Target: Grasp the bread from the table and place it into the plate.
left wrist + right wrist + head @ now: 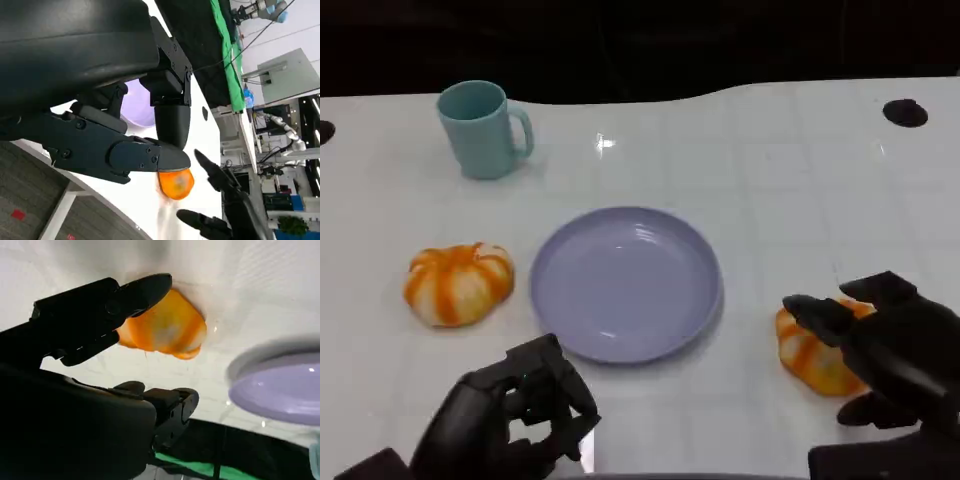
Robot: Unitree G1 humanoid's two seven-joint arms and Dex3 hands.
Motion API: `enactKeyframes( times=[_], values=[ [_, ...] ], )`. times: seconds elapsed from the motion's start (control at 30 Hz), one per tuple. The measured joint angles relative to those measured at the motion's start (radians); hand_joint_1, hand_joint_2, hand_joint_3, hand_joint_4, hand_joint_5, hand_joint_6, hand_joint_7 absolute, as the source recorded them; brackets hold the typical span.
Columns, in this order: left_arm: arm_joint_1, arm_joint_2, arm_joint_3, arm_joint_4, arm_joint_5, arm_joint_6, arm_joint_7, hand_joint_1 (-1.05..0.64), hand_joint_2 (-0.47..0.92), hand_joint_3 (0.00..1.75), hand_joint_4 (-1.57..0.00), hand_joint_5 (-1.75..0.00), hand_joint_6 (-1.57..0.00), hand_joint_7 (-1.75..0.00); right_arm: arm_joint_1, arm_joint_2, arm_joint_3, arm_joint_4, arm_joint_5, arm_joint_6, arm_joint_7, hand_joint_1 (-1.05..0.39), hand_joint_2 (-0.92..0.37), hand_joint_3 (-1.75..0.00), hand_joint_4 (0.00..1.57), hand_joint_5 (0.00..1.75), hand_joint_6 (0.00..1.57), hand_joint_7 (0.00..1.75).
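No readable writing, brand or label on any object in the three views.

Table [780, 190]: white, faint grid of tile lines, two dark round holes near the far corners. Lavender plate [625, 282] sits at centre, nothing in it. Teal mug [483, 129] stands upright at far left, handle toward the robot's right, well apart from the plate.

Two orange-and-white striped breads. Left bread [458, 283] lies just beside the plate's left rim, not touching it, untouched by either hand. Right bread [810, 351] lies on the table to the right of the plate, near but apart from the rim.

Right hand [885, 345]: spread wide around the right bread. One finger reaches over the top of the bread toward the plate; another lies on the near side below it. Right wrist view shows the bread [165, 330] resting on the table under the upper finger, with the plate's edge [280, 385] close by. Cannot tell whether the fingers touch the bread; it is not lifted.

Left hand [515, 415]: at near left, just in front of the plate's near rim, fingers curled in, holding nothing. Nothing stands between the right bread and the plate.
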Motion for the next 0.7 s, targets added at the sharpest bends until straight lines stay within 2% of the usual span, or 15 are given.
enactKeyframes(
  times=[0.13, 0.27, 0.37, 0.4, 0.43, 0.47, 0.5, 0.53, 0.57, 0.6, 0.67, 0.7],
  values=[
    [0.002, -0.001, 0.000, -0.002, 0.000, 0.000, 0.000, -0.53, 0.92, 0.32, -0.68, -1.75, -0.59, -1.57, -0.063, 0.005, 0.040, 0.118, -0.004, 0.019, -0.031, -0.58, -0.84, -0.01, 0.05, 0.46, 0.25, 0.01],
    [0.005, -0.001, 0.000, -0.010, 0.001, 0.000, 0.000, -0.53, 0.92, 0.32, -0.67, -1.75, -0.59, -1.57, -0.122, 0.007, 0.086, 0.231, -0.023, 0.028, -0.078, -0.56, -0.89, -0.01, 0.21, 0.35, 0.32, 0.02],
    [0.005, -0.002, 0.000, -0.011, 0.003, -0.001, 0.000, -0.52, 0.92, 0.32, -0.67, -1.75, -0.59, -1.56, -0.157, 0.008, 0.113, 0.298, -0.021, 0.024, -0.126, -0.44, -0.91, 0.00, 0.51, 0.24, 0.52, 0.04],
    [0.005, -0.002, 0.000, -0.012, 0.002, -0.001, 0.000, -0.52, 0.92, 0.32, -0.67, -1.75, -0.59, -1.56, -0.166, 0.011, 0.117, 0.316, -0.019, 0.021, -0.144, -0.43, -0.91, 0.00, 0.55, 0.22, 0.55, 0.04],
    [0.005, -0.002, 0.000, -0.013, 0.002, -0.001, 0.000, -0.52, 0.92, 0.32, -0.67, -1.75, -0.59, -1.56, -0.175, 0.012, 0.120, 0.332, -0.015, 0.018, -0.162, -0.29, -0.91, -0.01, 0.84, 0.48, 0.83, 0.13],
    [0.006, -0.002, 0.000, -0.014, 0.002, -0.001, 0.000, -0.52, 0.92, 0.32, -0.67, -1.75, -0.59, -1.56, -0.183, 0.015, 0.119, 0.356, 0.004, -0.005, -0.198, -0.20, -0.92, -0.02, 0.93, 0.79, 1.02, 0.14],
    [0.006, -0.002, 0.000, -0.015, 0.002, -0.001, 0.000, -0.53, 0.92, 0.32, -0.67, -1.75, -0.59, -1.56, -0.192, 0.017, 0.115, 0.391, 0.037, -0.047, -0.254, -0.18, -0.92, -0.04, 0.94, 1.35, 1.22, 0.20],
    [0.007, -0.002, 0.000, -0.016, 0.003, 0.000, 0.000, -0.53, 0.92, 0.32, -0.67, -1.75, -0.59, -1.56, -0.200, 0.019, 0.113, 0.420, 0.062, -0.085, -0.303, -0.17, -0.91, -0.05, 0.94, 1.54, 1.21, 0.42],
    [0.007, -0.002, 0.000, -0.017, 0.003, 0.001, 0.000, -0.53, 0.92, 0.32, -0.67, -1.75, -0.59, -1.56, -0.209, 0.019, 0.113, 0.443, 0.075, -0.116, -0.344, -0.17, -0.90, -0.07, 0.90, 1.66, 0.95, 1.10],
    [0.007, -0.002, 0.000, -0.018, 0.003, 0.002, 0.000, -0.53, 0.92, 0.32, -0.67, -1.75, -0.59, -1.56, -0.216, 0.018, 0.114, 0.465, 0.084, -0.139, -0.378, -0.17, -0.90, -0.08, 0.89, 1.70, 0.85, 1.36],
    [0.007, -0.002, 0.000, -0.018, 0.003, 0.002, 0.000, -0.53, 0.92, 0.32, -0.66, -1.75, -0.59, -1.56, -0.229, 0.018, 0.117, 0.494, 0.090, -0.167, -0.420, -0.17, -0.89, -0.11, 0.88, 1.74, 0.73, 1.65],
    [0.007, -0.002, 0.000, -0.018, 0.003, 0.002, 0.000, -0.53, 0.92, 0.32, -0.66, -1.75, -0.59, -1.56, -0.234, 0.018, 0.118, 0.505, 0.094, -0.177, -0.435, -0.16, -0.88, -0.12, 0.88, 1.74, 0.71, 1.70]
  ],
)
